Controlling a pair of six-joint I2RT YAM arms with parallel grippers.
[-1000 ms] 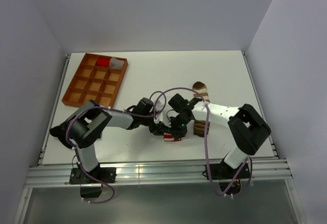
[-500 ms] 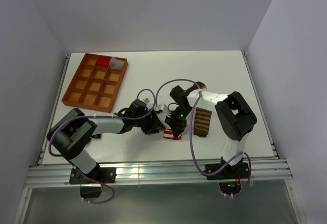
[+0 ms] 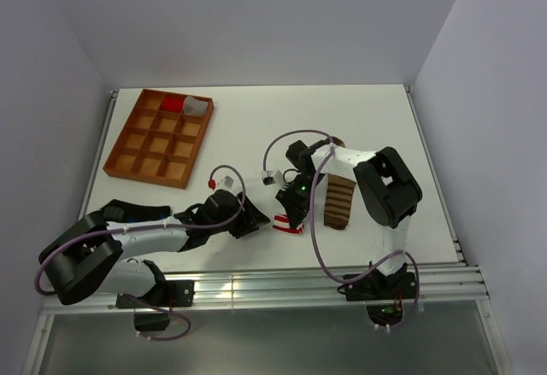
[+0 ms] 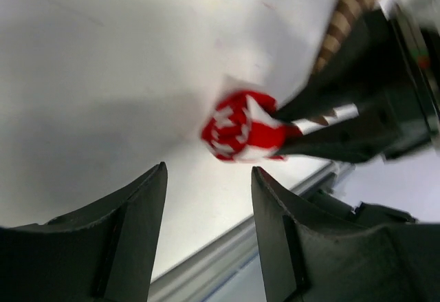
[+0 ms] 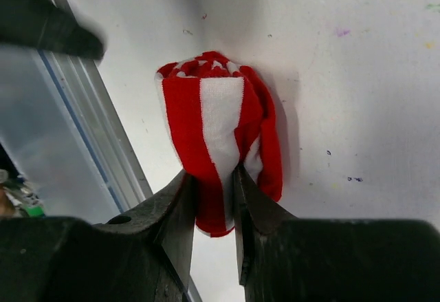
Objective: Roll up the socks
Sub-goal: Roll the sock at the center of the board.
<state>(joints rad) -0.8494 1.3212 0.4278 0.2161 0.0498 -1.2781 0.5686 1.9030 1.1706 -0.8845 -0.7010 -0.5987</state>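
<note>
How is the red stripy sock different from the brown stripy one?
The red sock has red and white stripes; the brown sock has dark brown and tan ones. The red sock is bunched into a little roll, while the brown sock lies stretched out flat. The right gripper pinches the red sock; nothing grips the brown sock. Both are striped and rest on the white table.

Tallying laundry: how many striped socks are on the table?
2. The red-and-white sock is bunched in the right gripper; the brown-and-tan sock lies beside it. A red lump in the tray could be another.
</note>
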